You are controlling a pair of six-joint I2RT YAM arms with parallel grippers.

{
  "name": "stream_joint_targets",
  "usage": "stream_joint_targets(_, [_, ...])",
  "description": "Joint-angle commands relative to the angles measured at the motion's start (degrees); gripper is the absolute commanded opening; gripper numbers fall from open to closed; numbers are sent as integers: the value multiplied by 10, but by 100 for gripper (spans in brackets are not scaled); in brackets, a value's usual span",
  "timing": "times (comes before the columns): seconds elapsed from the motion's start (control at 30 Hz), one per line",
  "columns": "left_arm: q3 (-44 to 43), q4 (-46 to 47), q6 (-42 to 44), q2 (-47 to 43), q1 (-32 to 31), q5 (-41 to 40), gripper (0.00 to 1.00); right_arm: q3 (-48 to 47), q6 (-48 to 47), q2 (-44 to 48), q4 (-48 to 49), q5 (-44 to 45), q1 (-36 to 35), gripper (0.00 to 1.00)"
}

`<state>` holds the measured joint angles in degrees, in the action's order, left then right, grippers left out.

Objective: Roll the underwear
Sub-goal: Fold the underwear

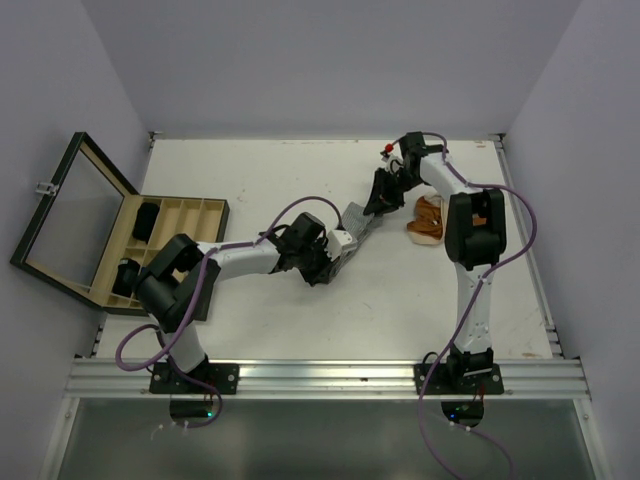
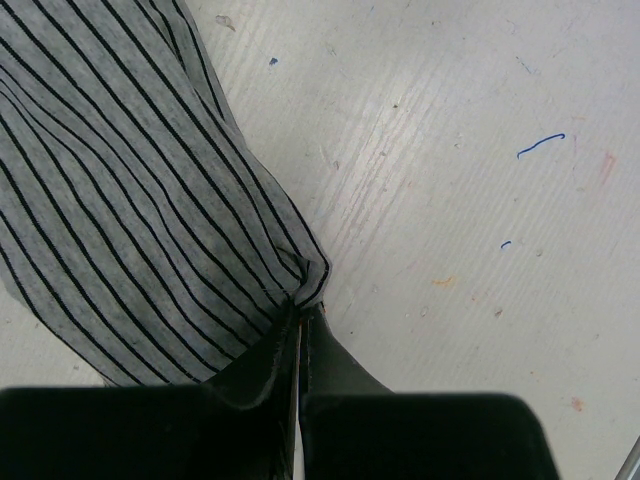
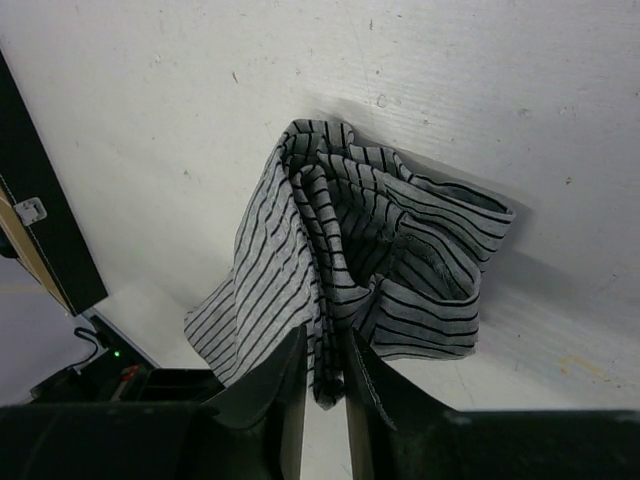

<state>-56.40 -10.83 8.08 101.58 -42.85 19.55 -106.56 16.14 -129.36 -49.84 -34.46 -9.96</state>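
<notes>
Left wrist view shows the left pincer (image 2: pixel 303 312) clenched, its two dark fingertips pressed together on a pinched corner of the grey striped underwear (image 2: pixel 120 200). The cloth fans out from that pinch toward the upper left over the white table (image 2: pixel 450 260), which has a few small blue pen marks.

In the right wrist view the right pincer (image 3: pixel 325 345) stands with its jaws slightly parted and a narrow fold of the same striped cloth lying in the gap. Whether the fingers are pressing on it I cannot tell. Beyond the fingertips the garment (image 3: pixel 340 250) is bunched and crumpled, casting a shadow on the table.

From the top external view the striped garment (image 1: pixel 355 218) spans between the two pincers near the middle of the table (image 1: pixel 300 330), somewhat toward the far edge. The orange-brown underwear (image 1: pixel 428 215) lies just beside the right arm, closer to the right edge. At the left edge sits a wooden box (image 1: pixel 205 212) with its lid (image 1: pixel 70 215) swung open, and black underwear (image 1: pixel 147 220) is tucked in its compartments.
</notes>
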Motion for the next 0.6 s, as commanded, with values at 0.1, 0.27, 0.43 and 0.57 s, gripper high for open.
stream_joint_targets(0.1, [27, -76, -3, 41, 2, -17, 0, -23, -27, 22, -41, 26, 2, 36])
stream_joint_targets(0.27, [23, -77, -3, 45, 2, -15, 0, -17, -36, 28, -52, 28, 2, 33])
stream_joint_targets(0.43, [24, -75, -4, 44, 2, -16, 0, -14, -40, 28, -56, 26, 2, 20])
stream_joint_targets(0.57, [24, -75, -4, 45, 2, -15, 0, -25, -37, 16, -53, 27, 2, 25])
